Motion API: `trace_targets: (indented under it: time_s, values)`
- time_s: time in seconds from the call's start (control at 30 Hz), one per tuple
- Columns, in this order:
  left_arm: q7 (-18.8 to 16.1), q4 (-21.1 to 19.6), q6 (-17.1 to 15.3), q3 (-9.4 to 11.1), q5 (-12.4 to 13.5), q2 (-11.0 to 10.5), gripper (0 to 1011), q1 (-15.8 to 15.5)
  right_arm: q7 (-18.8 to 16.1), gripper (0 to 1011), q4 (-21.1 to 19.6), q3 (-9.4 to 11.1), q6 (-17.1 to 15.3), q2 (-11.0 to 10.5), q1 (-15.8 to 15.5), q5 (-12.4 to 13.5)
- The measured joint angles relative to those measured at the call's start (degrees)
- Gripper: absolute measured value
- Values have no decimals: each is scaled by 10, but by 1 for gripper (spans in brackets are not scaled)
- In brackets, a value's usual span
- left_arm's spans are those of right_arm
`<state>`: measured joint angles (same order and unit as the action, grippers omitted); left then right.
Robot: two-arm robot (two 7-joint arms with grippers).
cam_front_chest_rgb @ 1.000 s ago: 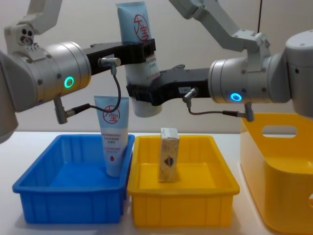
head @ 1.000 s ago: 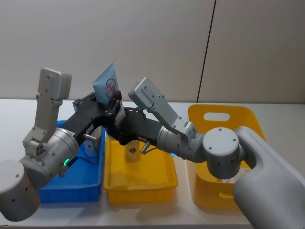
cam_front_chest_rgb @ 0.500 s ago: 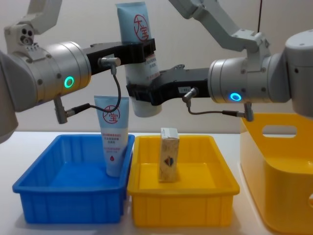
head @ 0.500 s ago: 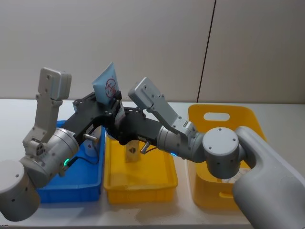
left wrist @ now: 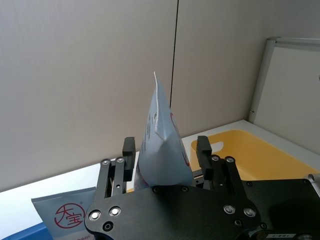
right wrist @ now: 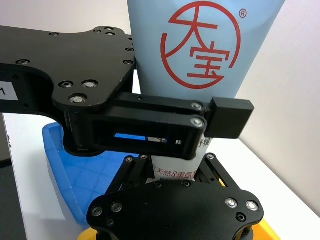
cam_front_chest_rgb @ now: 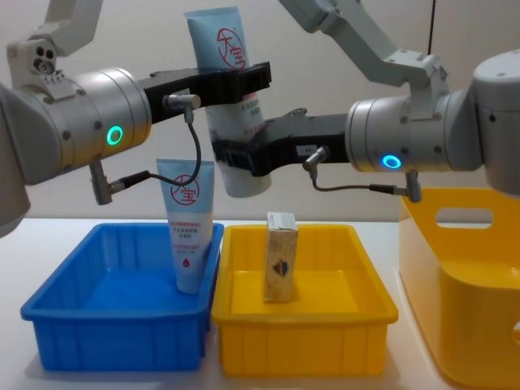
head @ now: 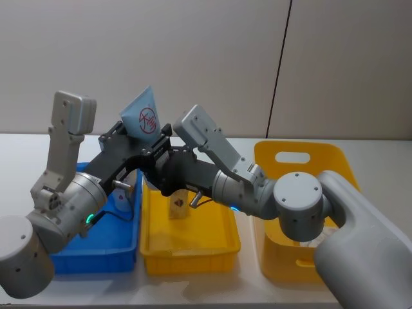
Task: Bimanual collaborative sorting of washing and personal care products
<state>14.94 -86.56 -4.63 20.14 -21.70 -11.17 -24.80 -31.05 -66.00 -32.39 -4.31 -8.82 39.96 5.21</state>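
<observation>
With the white squeeze tube with the light-blue top [cam_front_chest_rgb: 231,97] upright between both hands above the trays, my left hand [cam_front_chest_rgb: 231,81] stands open beside its upper part while my right hand [cam_front_chest_rgb: 244,154] clamps it below.

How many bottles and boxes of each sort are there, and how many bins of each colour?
White squeeze tubes with light-blue tops: 2 (held tube, standing tube)
Small cream carton: 1
Pale item, partly hidden in the tall basket: 1
Blue plastic tray: 1
Yellow plastic bins: 2 (tray, tall basket)
Total: 7

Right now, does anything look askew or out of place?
Nothing spilled or damaged. The tube in the air, between both end effectors, tilts slightly; another tube leans upright in the blue tray.
</observation>
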Motion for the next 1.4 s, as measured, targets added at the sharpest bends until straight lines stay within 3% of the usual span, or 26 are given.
trace_targets:
  time_s: [0.37,0.77,1.0,1.4]
  values:
    - [0,0,0,0,0,0,997,0,17,229,-12,4,-4,-6,-4,-4]
    - [0,0,0,0,0,0,1001,0,70,216,-52,28,-25,-25,-24,-19]
    - [0,0,0,0,0,0,1001,0,108,206,-81,49,-52,-38,-39,-31]
    - [0,0,0,0,0,0,1001,0,154,206,-122,80,-136,-65,-48,-57]
